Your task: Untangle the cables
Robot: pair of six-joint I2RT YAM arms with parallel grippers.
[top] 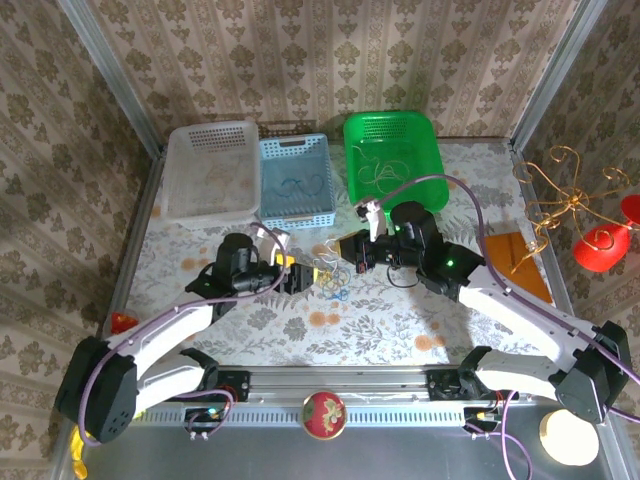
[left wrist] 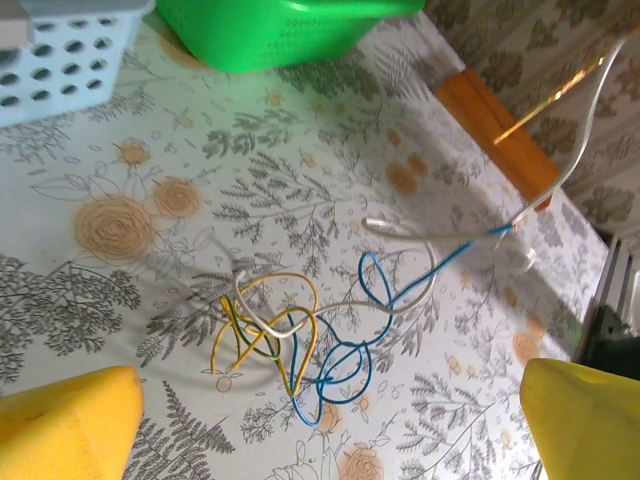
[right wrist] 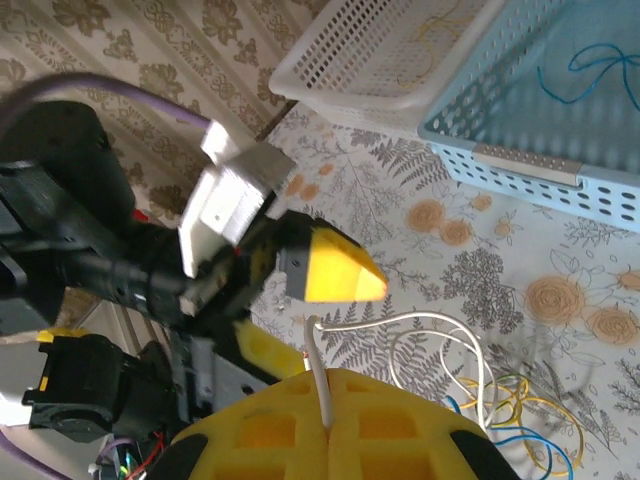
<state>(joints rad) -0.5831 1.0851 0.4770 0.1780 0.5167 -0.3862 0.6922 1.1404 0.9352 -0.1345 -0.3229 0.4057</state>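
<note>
Item: cables (top: 330,283), a small knot of thin wires lying on the floral tabletop (top: 400,320) between the two tools, in front of the blue basket (top: 295,180). Components: yellow cable (left wrist: 270,282) looped at the left of the knot; blue cable (left wrist: 335,352) coiled at its right and crossing the yellow; pale cable (right wrist: 316,360) threaded through both and rising clear of the tabletop toward the right arm. Right tool (top: 352,250): closed, pinching the pale cable between its yellow pads, the strand running out from the grip and down to the knot. Left tool (left wrist: 325,425): spread wide, holding nothing, poised just above the near side of the knot. Adjacent: white basket (top: 208,172) and green basket (top: 393,155), each apparently with loose wire in it. Condition: knot not yet separated. Hazards, as judged: the pale cable looks interlaced with the blue and yellow loops, so a pull from the right tool with nothing pinned would likely drag the whole bundle along or cinch it tighter. If the left tool closes on several strands at once, pale one included, the pull works against its own anchor. The wire is thin and smooth, so it may slide out of the pads under tension.
</note>
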